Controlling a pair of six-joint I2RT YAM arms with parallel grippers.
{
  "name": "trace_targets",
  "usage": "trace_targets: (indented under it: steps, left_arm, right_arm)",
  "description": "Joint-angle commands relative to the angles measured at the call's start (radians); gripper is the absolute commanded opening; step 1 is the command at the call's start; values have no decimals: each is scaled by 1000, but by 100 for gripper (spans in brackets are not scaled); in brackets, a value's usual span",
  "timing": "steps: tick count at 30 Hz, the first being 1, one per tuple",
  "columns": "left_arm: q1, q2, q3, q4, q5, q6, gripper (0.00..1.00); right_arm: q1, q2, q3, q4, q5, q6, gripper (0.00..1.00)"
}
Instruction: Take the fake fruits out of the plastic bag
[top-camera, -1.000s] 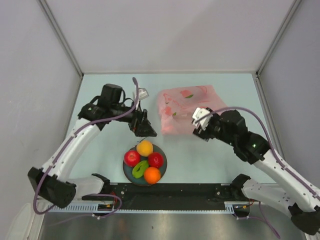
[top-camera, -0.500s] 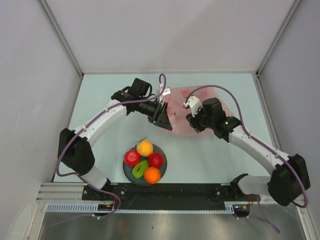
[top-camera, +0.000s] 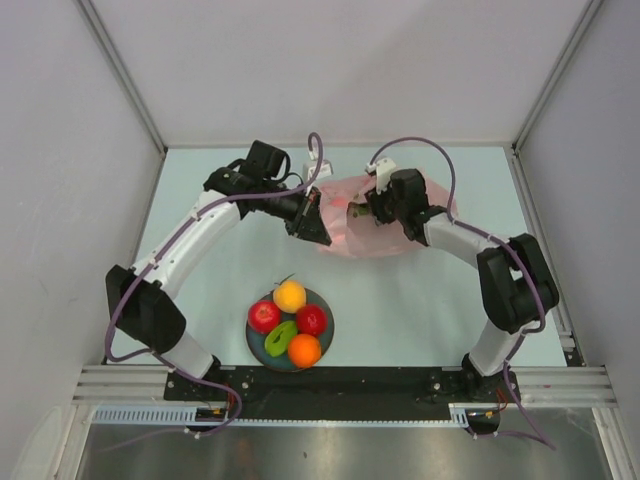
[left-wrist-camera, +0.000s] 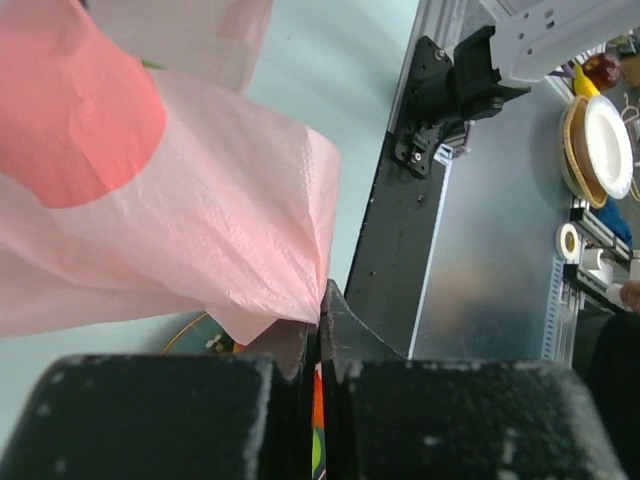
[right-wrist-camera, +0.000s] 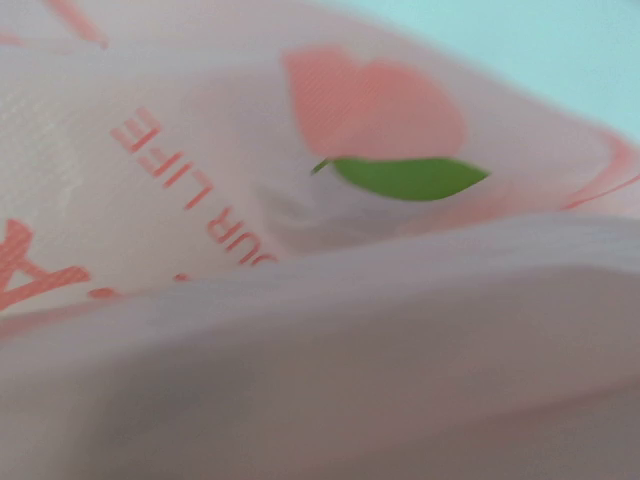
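Left wrist view: left end effector (left-wrist-camera: 320, 322) clamped tight, no gap, on a thin fold of plastic bag (left-wrist-camera: 190, 230).
Bag at upper centre of worktop (top-camera: 400, 300) in top view; five fake fruits (top-camera: 290, 297) on plate (top-camera: 257, 343), lower centre, well apart from bag. Right end effector (top-camera: 358, 212) pressed into film, lens filled with pink, opening impossible to tell. Judged risks: film slipping or tearing at so small a pinch; right end effector snagging film, not fruit.
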Motion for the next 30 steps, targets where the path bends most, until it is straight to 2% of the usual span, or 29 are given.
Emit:
trace_targets:
  steps: [1, 2, 4, 5, 7, 8, 11, 16, 19, 22, 26, 30]
  left_arm:
    - [21, 16, 57, -79, 32, 137, 0]
    - [20, 27, 77, -93, 27, 157, 0]
    - [20, 47, 117, -114, 16, 186, 0]
    - [18, 49, 123, -116, 16, 188, 0]
    - [17, 55, 128, -113, 15, 190, 0]
    - [15, 55, 128, -115, 15, 191, 0]
    - [14, 61, 125, -115, 16, 190, 0]
    - [8, 69, 128, -110, 13, 183, 0]
    - [4, 66, 117, -105, 2, 182, 0]
    - [3, 66, 112, -98, -11, 174, 0]
    - [3, 83, 126, -84, -57, 171, 0]
    - [4, 112, 148, -63, -82, 162, 0]
  right_arm:
    - [-24, 64, 133, 160, 63, 58, 55]
    - [-27, 110, 171, 154, 59, 63, 57]
    - [-29, 148, 197, 146, 56, 66, 68]
    - [-26, 182, 214, 150, 61, 63, 77]
    - [-24, 217, 237, 152, 84, 60, 85]
    - [-22, 248, 263, 153, 117, 61, 92]
    - [-22, 299, 305, 135, 141, 60, 99]
    - [-22, 409, 392, 103, 126, 37, 100]
    - [-21, 446, 427, 112, 92, 12, 97]
    - [-19, 452, 461, 69, 64, -21, 70]
    - [-35, 342, 428, 17, -11, -20, 54]
    - [-52, 158, 368, -101, -138, 15, 52]
